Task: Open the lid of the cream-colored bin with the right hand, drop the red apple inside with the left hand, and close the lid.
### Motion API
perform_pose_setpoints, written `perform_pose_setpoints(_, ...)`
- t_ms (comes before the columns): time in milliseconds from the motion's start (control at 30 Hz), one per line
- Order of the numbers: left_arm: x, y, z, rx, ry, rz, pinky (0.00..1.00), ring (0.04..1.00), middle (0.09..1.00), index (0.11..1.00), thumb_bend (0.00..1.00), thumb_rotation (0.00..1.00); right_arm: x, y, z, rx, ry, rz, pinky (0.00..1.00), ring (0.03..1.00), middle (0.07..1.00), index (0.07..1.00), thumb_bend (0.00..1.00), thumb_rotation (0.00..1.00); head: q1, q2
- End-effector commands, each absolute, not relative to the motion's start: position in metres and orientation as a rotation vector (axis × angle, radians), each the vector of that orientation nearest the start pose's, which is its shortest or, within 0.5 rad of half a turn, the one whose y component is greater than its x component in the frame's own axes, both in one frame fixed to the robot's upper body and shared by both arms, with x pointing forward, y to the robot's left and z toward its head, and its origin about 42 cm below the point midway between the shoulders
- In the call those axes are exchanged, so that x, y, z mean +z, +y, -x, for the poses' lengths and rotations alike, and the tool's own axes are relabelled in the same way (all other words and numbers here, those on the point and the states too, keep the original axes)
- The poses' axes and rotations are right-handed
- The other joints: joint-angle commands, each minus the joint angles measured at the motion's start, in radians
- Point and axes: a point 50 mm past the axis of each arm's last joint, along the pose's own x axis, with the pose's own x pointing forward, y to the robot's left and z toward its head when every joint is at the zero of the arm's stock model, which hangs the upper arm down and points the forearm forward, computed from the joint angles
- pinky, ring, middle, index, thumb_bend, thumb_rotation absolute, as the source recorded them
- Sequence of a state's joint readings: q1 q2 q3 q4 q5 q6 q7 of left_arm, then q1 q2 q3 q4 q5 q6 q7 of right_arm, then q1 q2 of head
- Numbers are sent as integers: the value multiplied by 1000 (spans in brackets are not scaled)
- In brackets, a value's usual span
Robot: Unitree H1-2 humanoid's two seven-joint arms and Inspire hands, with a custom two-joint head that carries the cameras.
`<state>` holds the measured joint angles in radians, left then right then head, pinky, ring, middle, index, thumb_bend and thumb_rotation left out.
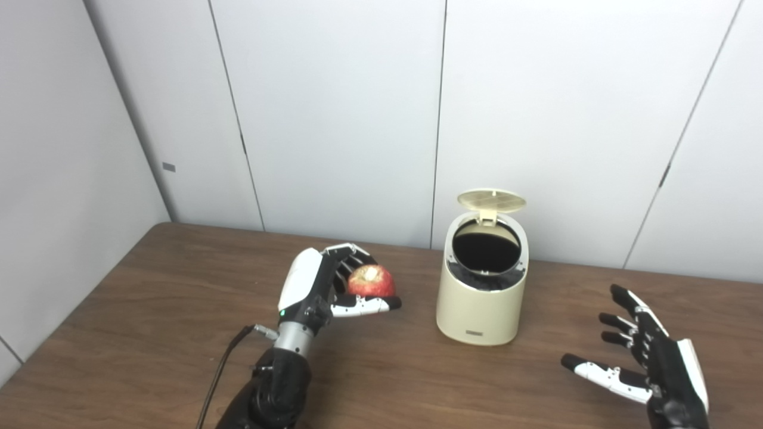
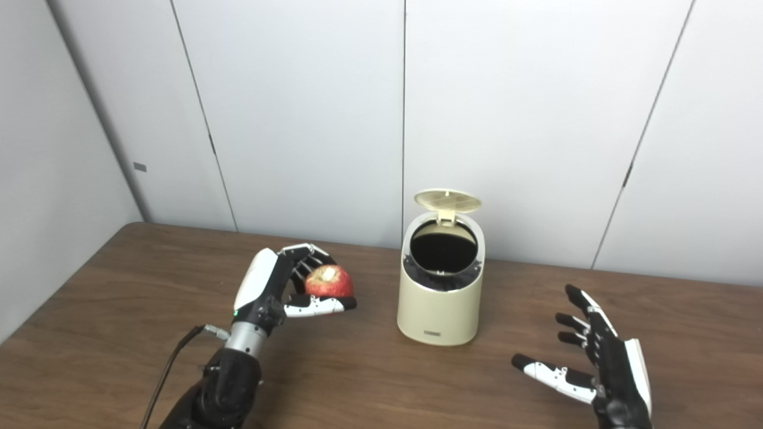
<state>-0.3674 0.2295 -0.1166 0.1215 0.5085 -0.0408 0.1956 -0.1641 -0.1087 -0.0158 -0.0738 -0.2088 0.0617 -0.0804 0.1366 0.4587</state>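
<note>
Your bin (image 1: pixel 481 298) stands mid-desk toward the far edge, lid (image 1: pixel 491 201) up, so the drop is in hand. Left hand (image 1: pixel 322 286) clasps the apple (image 1: pixel 371 281) beside it; carry it over the mouth and release. Right hand (image 1: pixel 647 357) waits, fingers (image 1: pixel 614 322) spread, empty.

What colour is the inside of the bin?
Black inside the cream bin; clearest in the left eye view.
</note>
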Motion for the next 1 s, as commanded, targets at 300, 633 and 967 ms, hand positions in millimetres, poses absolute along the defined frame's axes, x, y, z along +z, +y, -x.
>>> perform_pose_setpoints(300, 278, 193, -407, 18, -669, -726, 322, 435, 499, 487, 503, 0, 178, -227, -346, -102, -299, 323, 688, 776, 894, 854, 783, 148, -43, -24)
perform_pose_setpoints(633, 291, 163, -414, -43, -716, -685, 295, 418, 486, 503, 502, 0, 177, -221, -346, -109, -301, 316, 690, 781, 894, 857, 790, 202, -66, -29)
perform_pose_setpoints(967, 287, 147, -418, -45, -719, -669, 307, 419, 486, 507, 502, 0, 176, -218, -348, -115, -304, 306, 697, 783, 895, 860, 798, 221, -81, -29)
